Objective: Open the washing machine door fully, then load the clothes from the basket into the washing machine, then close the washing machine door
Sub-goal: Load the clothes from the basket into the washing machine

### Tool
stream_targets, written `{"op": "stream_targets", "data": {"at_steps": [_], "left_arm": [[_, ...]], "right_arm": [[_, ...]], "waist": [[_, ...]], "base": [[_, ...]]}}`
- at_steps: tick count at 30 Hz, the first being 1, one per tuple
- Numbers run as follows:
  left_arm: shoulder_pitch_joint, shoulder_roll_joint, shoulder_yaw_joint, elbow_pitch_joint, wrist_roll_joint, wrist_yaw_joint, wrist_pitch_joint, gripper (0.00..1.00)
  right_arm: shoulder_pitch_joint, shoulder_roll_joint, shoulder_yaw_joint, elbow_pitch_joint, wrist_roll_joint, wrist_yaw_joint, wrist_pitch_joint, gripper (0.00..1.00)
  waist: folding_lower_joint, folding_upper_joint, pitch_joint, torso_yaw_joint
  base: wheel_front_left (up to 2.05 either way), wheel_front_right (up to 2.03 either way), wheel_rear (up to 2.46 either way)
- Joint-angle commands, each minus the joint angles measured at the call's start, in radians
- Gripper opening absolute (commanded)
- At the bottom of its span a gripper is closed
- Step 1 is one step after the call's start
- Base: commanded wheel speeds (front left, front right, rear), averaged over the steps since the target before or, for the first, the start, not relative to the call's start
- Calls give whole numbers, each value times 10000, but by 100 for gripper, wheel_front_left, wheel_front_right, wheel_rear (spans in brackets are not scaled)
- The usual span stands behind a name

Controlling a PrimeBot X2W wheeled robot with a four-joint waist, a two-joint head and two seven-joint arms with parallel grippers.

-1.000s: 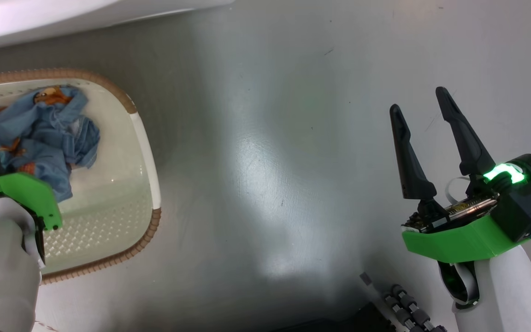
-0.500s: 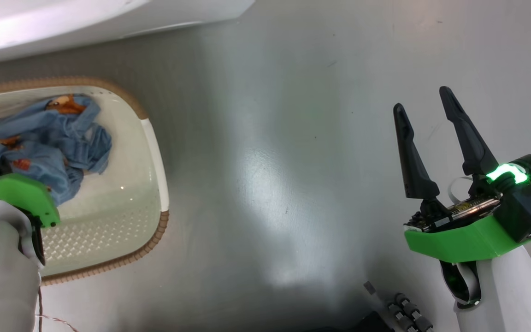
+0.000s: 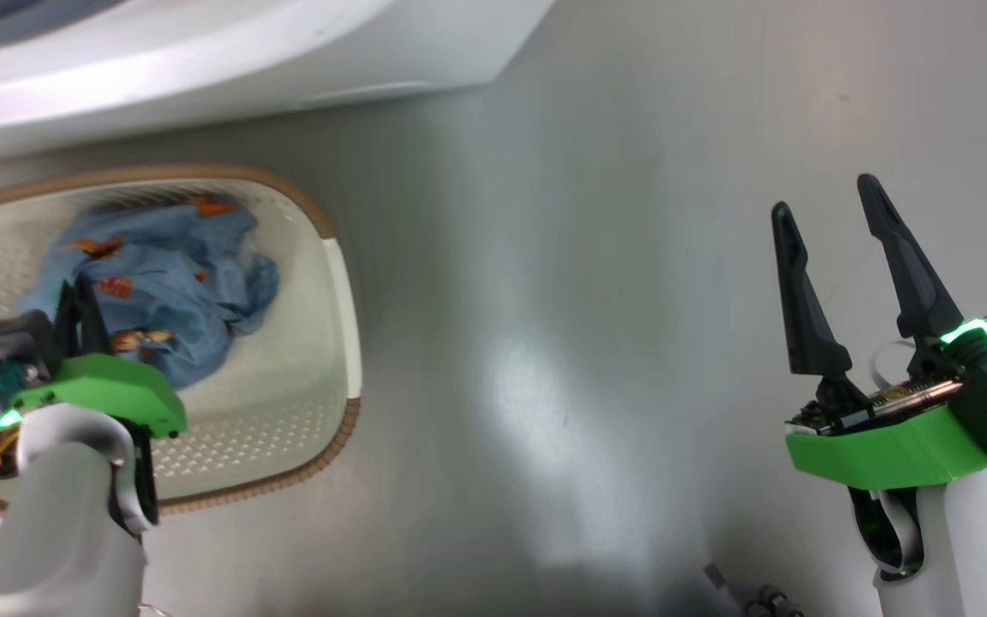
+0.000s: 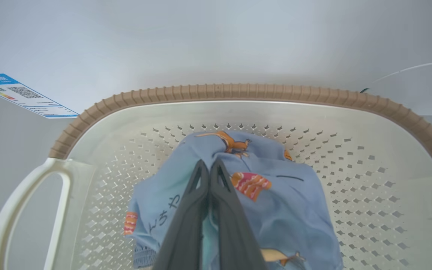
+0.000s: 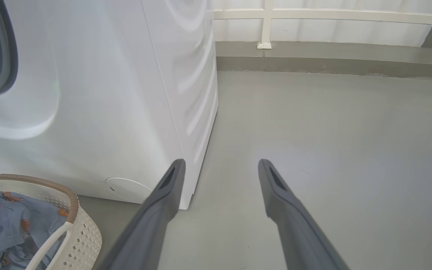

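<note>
Left gripper: fingers pressed together, pinching a fold of the clothes.
Clothes: bunched inside the basket, below its rim.
Basket: just beside the washing machine.
Right gripper: spread wide, holding nothing, over bare floor.

Blk fingers, grn mounts, wht forearms

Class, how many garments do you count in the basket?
1: a blue printed garment in the middle of the basket, with the left gripper shut on it. Another may be hidden underneath.
</note>
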Motion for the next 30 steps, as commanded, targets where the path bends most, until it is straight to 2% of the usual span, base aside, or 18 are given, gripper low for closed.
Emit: {"op": "stream_targets", "data": {"at_steps": [1,11,22,30], "left_arm": [[621,232,448,-681,276,71,-120,0],[1944,-369,868,-3104,1297,-129,-121,0],[3341,-631,1369,-5247,1933,-488,-121,0],[4418,-551,1461,-6229,2208,-645,-122,0]], "right_arm": [[498,-45,153,-180,-58,16,-45,100],[961,-167,-54,39,-69,16,-45,100],[1550,-107,-195,412,-29,16,10,100],[1954,-5,-62,675,8,16,45,100]], "waist": [[0,-1,-567,342],[0,-1,-1910,718],[0,-1,-3583,893],[0,-1,-4846,835]], "base": [[0,0,0],[0,0,0],[0,0,0],[0,0,0]]}}
